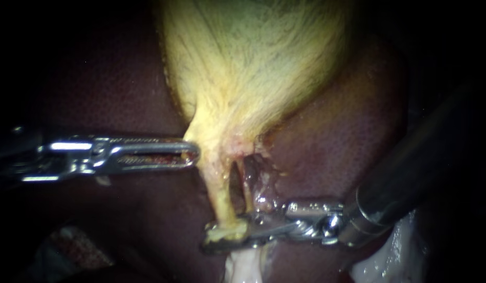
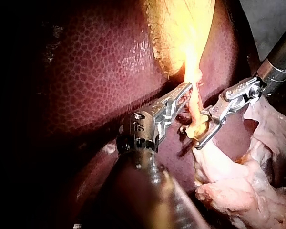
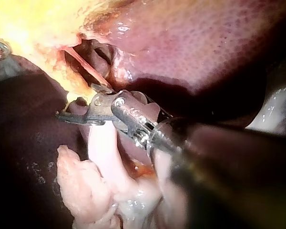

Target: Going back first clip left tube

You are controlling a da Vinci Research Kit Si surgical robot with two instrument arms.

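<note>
- Straddling the thin yellow left tube (image 1: pixel 218 194) at its lower end, the right silver instrument's (image 1: pixel 225 236) spread jaws have a pale yellow clip between them.
- Left silver instrument (image 1: pixel 194 153), jaws pressed together, pinches the pale yellow gallbladder's (image 1: pixel 253 63) neck edge.

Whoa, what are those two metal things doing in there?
Two robot instruments are working just below the yellow gallbladder, which lies on the dark liver. The left instrument touches the gallbladder's narrow end. The right instrument has its open jaws around the left tube, low down.
</note>
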